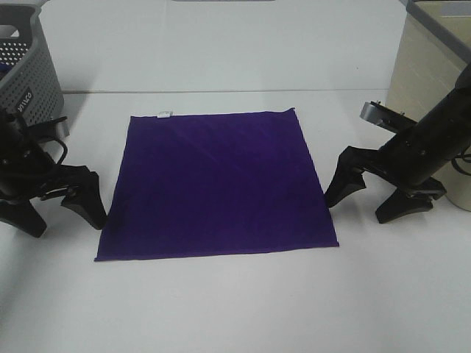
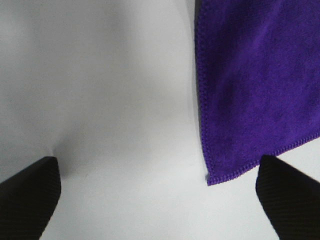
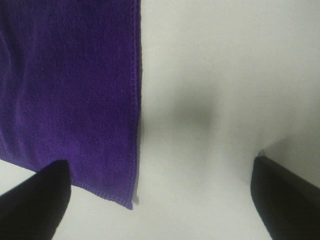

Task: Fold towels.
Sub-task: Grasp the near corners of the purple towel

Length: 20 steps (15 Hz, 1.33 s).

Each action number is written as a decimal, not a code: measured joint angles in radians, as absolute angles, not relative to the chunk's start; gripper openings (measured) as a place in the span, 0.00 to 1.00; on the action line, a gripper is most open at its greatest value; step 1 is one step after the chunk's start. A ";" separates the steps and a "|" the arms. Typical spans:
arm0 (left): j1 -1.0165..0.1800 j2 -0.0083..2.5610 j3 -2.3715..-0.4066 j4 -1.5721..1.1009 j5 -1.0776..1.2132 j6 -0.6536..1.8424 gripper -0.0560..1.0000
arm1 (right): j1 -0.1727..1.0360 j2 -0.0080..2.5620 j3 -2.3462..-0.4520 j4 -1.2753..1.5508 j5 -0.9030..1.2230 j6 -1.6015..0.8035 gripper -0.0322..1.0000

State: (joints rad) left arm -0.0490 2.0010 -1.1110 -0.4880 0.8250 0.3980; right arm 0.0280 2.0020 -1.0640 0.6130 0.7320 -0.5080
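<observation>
Towel (image 1: 217,184) edges just beside spread fingers (image 1: 85,198)

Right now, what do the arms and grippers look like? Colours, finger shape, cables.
The left arm and right arm are matte black. The left gripper and right gripper each have two wedge-shaped black fingers, finely ribbed in the wrist views. A silver-grey metal piece sits on the right arm. Black cable loops show on the left arm.

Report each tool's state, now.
Left tool: open, holding nothing, at the towel's left edge.
Right tool: open, holding nothing, at the towel's right edge.
</observation>
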 joint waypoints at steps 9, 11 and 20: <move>-0.049 2.029 -1.121 -0.513 0.829 0.408 0.99 | 0.028 2.003 -1.066 0.628 0.693 -0.507 0.95; -0.049 2.030 -1.121 -0.536 0.829 0.408 0.99 | 0.028 2.003 -1.066 0.628 0.693 -0.503 0.95; -0.053 2.036 -1.123 -0.562 0.833 0.407 0.99 | 0.032 2.003 -1.066 0.630 0.693 -0.460 0.95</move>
State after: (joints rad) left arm -0.0530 2.0360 -1.1230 -0.5620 0.8330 0.4070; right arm 0.0320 2.0030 -1.0660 0.6300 0.6930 -0.4600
